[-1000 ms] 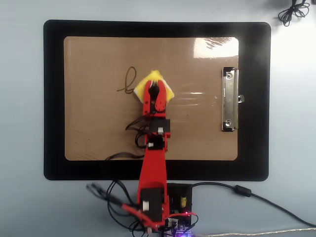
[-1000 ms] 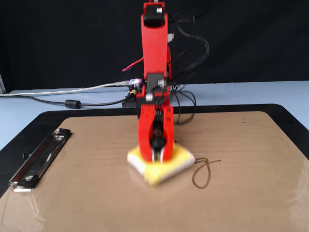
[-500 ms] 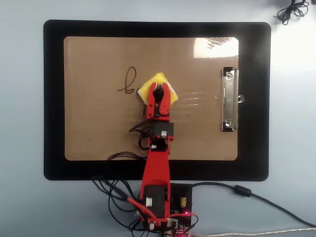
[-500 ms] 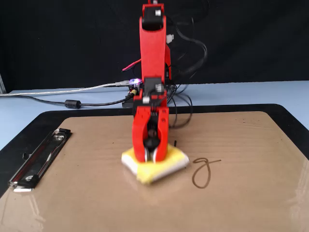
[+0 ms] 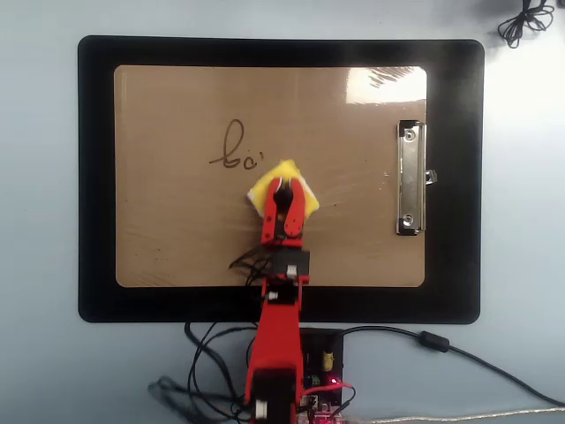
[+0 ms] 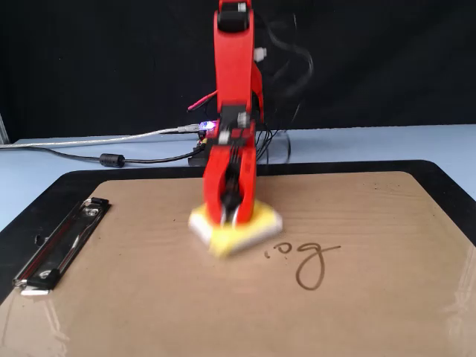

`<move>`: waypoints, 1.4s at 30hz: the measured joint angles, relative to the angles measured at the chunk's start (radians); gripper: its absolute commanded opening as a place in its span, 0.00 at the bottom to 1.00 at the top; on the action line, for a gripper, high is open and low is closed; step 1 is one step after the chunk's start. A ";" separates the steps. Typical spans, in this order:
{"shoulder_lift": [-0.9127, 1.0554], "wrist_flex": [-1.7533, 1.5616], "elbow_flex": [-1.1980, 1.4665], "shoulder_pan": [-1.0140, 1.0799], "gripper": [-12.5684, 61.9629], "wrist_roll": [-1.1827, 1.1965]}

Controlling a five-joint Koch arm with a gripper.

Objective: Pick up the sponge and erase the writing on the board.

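Overhead view: one red gripper (image 5: 281, 188) clamped on one small yellow sponge (image 5: 263, 186), flat on one brown glossy clipboard board (image 5: 177, 238), just beside one dark cursive writing (image 5: 232, 152). One silver clip (image 5: 409, 177).

Fixed view: sponge (image 6: 236, 230) left of writing (image 6: 306, 261), apart.

We read only the writing (image 5: 234, 152) on the board (image 5: 177, 230): a cursive "b", then unclear marks.

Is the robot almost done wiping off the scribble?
Not quite. Picking up is done: the gripper holds the sponge by its knob, pressed on the board. Wiping is under way, but some writing remains, just up and left of the sponge in the overhead view. That bit still needs erasing.
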 measured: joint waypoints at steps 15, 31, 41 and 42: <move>-0.155 0.000 -0.202 -0.048 0.06 -0.002; -0.581 -0.018 -0.704 -0.075 0.06 -0.003; 0.295 0.331 -0.044 -0.110 0.06 0.006; 0.187 0.342 -0.173 -0.112 0.06 0.006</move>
